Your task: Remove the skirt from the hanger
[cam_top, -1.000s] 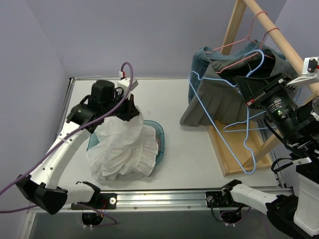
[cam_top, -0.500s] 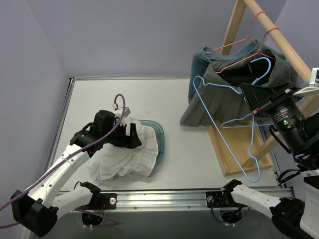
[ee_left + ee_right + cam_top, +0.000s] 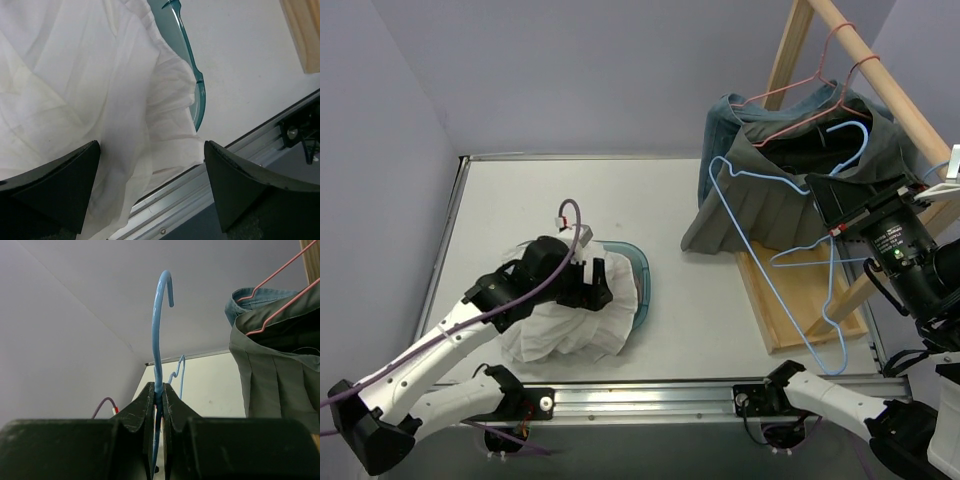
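1. Skirt [image 3: 570,325], white and pleated, lies in a loose heap over the teal tray [image 3: 642,270]. It spills past the tray's near rim onto the bench [image 3: 570,200], and the heap shows no clear long axis.
2. Left hand [image 3: 151,146] sits directly over the tray, with its fingers spread wide on either side of the cloth and gripping nothing. The skirt lies straight below it, and this arm is by far the nearer.
3. Right hand [image 3: 158,387], well to the right of the tray, is clamped tight on the neck of a blue hanger [image 3: 156,340]. The hanger is bare wire, with its hook pointing up.
4. By the look of it, the skirt is off the hanger. The left hand probably needs to close on the skirt again and lift it.
5. Wooden rack [image 3: 772,305] stands to the right of the tray, holding a grey pleated skirt [image 3: 760,205] and a denim garment [image 3: 725,110] on pink hangers [image 3: 820,75]. Nothing blocks the space above the tray.
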Controlling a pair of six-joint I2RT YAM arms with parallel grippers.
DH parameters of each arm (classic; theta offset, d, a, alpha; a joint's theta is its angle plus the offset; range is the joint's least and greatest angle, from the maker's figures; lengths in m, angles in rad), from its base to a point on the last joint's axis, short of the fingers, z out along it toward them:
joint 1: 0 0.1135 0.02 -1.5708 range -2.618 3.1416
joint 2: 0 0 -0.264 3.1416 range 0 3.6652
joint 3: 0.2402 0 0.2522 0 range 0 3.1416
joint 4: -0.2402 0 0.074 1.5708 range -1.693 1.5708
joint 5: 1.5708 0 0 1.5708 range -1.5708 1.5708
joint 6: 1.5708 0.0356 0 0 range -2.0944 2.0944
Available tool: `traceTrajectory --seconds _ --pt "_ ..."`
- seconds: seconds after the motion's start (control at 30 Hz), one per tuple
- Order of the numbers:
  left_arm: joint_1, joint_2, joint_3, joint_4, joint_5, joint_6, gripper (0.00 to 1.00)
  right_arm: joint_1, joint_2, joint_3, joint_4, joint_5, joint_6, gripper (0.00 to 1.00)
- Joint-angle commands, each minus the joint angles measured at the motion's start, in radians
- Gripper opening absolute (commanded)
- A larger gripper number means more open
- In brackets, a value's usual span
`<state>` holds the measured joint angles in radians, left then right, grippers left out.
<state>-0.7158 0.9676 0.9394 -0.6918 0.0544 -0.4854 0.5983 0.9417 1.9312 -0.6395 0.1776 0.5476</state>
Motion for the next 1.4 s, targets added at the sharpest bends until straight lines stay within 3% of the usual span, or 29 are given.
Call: traceTrajectory --seconds 0.0,0.13,0.2,0.27,0.47,0.5,0.57,0.6,0.8,0.97,1.13,1.37 --pt "-0.111 0.074 0.012 0.004 -0.287 -0.1 0.94 0.012 -0.009 -0.008 0.064 0.026 0.002 0.0" --pt "-0.264 0.186 -0.027 0.049 -0.46 -0.229 0.94 0.018 -0.014 0.014 0.041 0.042 0.0 0.0" --pt "-0.275 0.215 -0.1 0.08 -0.485 -0.314 0.94 0.023 -0.014 0.031 0.026 0.059 -0.008 0.0" --pt "-0.263 0.221 -0.143 0.141 -0.482 -0.324 0.94 0.029 -0.018 0.043 0.009 0.072 -0.014 0.0" --pt "-0.252 0.269 -0.143 0.11 -0.609 -0.293 0.98 0.058 -0.04 0.031 -0.003 0.112 -0.009 0.0" --pt "-0.243 0.276 -0.139 0.112 -0.611 -0.279 0.67 0.061 -0.044 0.028 -0.003 0.115 -0.009 0.0" --pt "-0.244 0.27 -0.097 0.089 -0.631 -0.253 0.2 0.067 -0.046 0.023 -0.005 0.126 -0.008 0.0" --pt "-0.251 0.252 -0.079 0.078 -0.649 -0.239 0.03 0.07 -0.046 0.023 -0.005 0.125 -0.008 0.0" --pt "-0.248 0.169 0.162 0.012 -0.728 -0.004 0.02 0.083 -0.046 0.014 -0.003 0.135 -0.009 0.0" --pt "-0.229 0.171 0.375 0.034 -0.651 0.2 0.02 0.089 -0.038 0.006 0.004 0.131 -0.005 0.0" --pt "-0.218 0.145 0.446 0.093 -0.593 0.275 0.02 0.092 -0.04 0.006 0.001 0.137 -0.005 0.0" --pt "-0.054 0.094 0.466 0.236 -0.279 0.408 0.02 0.106 -0.035 0.008 -0.005 0.152 -0.008 0.0"
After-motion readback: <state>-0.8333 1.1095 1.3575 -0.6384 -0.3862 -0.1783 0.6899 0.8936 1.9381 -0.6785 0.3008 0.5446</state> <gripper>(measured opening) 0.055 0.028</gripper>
